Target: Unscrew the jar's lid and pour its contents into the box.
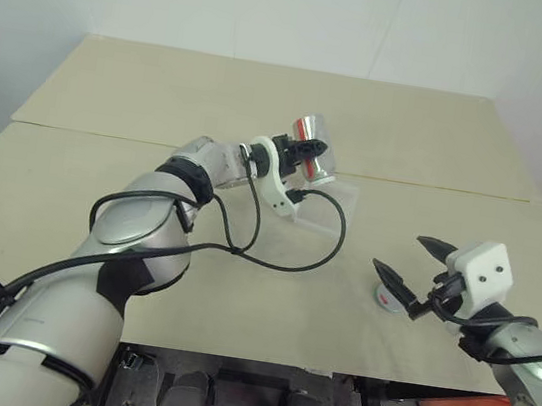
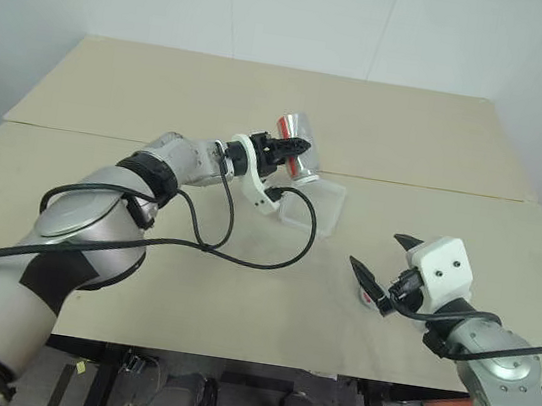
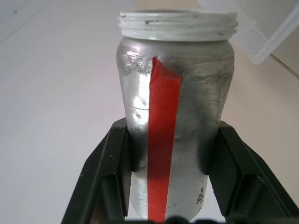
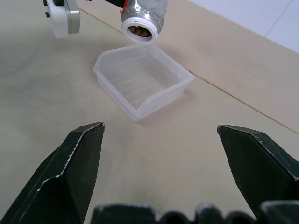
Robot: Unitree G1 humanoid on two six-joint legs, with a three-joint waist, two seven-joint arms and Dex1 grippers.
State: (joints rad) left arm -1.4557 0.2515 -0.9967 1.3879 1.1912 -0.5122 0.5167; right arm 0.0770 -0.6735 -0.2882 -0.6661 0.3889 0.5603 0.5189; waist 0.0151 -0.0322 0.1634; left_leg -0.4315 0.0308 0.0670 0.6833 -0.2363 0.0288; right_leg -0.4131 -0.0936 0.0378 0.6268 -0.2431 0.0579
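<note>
Left fingers point(image 3: 112, 177) clamped on the jar point(image 3: 175, 116), one to each flank of the body, below the threaded neck. Jar tipped over to about level, hanging just above the box point(image 4: 140, 81), open mouth aimed past its near wall; lid already off. Contents point(image 4: 139, 31) visible as brownish bits sitting inside the mouth, apparently not yet spilled; box floor looks bare.

Right fingers point(image 4: 70, 158) spread wide and holding nothing, hovering low over the table point(image 1: 145, 94), well apart from the box on its right side. Small round grey thing on the table just beside those fingertips, probably the lid point(image 1: 386, 298); partly hidden, so not certain.

Handling, as a judgement: jar likely light and rigid, smooth-walled with a silvery wrap and red strip, so slippery under a side grip once rolled further. Mid-body hold looks sound and keeps the fingers clear of the mouth; a firm squeeze should be safe. Box thin, translucent, very light, loose on the table, easily nudged by a touch from the neck. Bits tiny and dry; may need a steeper tilt or a small shake to fall out.
</note>
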